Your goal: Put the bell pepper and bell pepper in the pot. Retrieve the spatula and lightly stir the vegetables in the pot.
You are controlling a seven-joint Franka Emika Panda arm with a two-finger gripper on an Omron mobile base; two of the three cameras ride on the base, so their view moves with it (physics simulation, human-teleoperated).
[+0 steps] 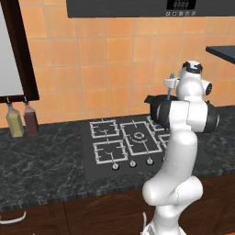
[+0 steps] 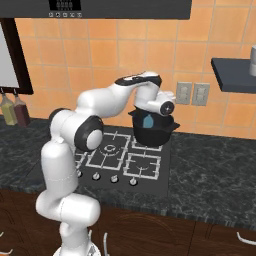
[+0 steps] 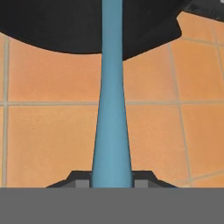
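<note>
While my gripper (image 3: 112, 183) is clamped on the spatula (image 3: 112, 109) handle, its head hangs inside the pot (image 2: 152, 132) on the stove's (image 1: 110, 151) back burner, at two o'clock from the knobs. I can't see the peppers. My worry: a wide stir could catch the wall and shove the pot off the burner.

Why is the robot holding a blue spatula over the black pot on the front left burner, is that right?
Not quite. The pot sits on a back burner at the stove's right side, not the front left, as the right base view shows. The rest holds: the hand is shut on the blue spatula over that pot.
</note>
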